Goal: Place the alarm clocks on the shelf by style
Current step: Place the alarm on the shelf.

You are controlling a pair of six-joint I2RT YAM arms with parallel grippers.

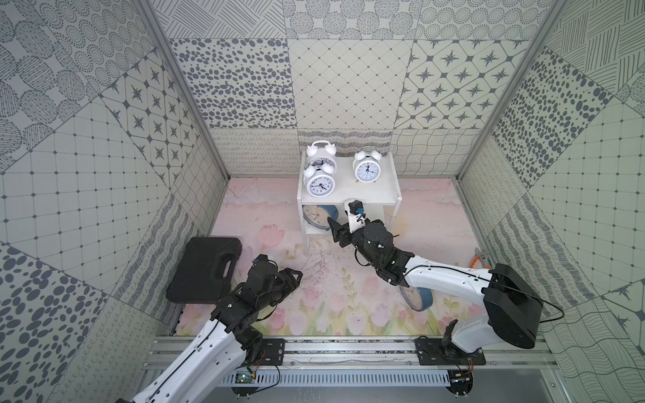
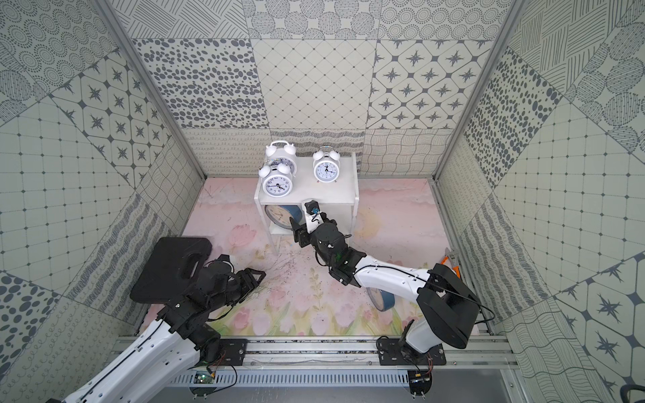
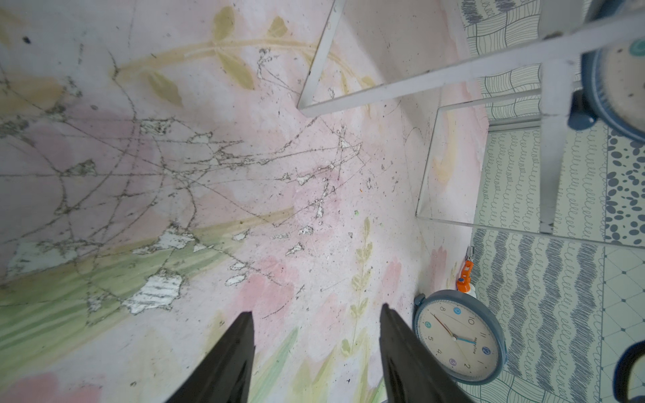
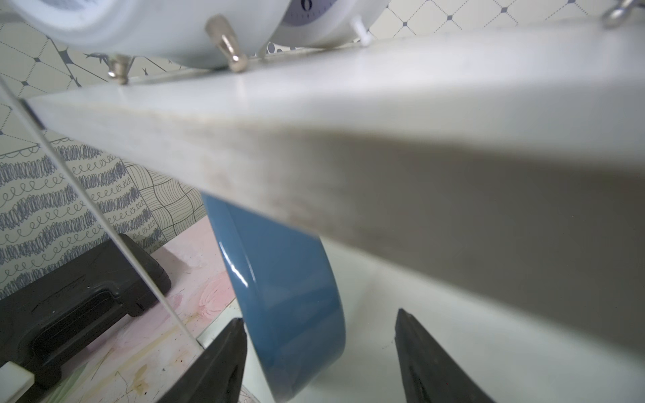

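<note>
At 5 o'clock on the mat (image 1: 324,300), one blue clock (image 1: 417,296) is standing on edge, waiting for pickup. At 8 o'clock the left gripper (image 3: 316,310) is hanging with its fingers apart, holding nothing. Toward 12 o'clock the right gripper (image 4: 317,314) is straddling the other blue clock (image 4: 293,296) on the lower board of the shelf (image 1: 349,195), jaws apart, not clamping. Its glossy hard case is probably slippery and tippy, so a front-to-back pinch seems safest. Three white clocks (image 1: 365,171) are sitting on top.
</note>
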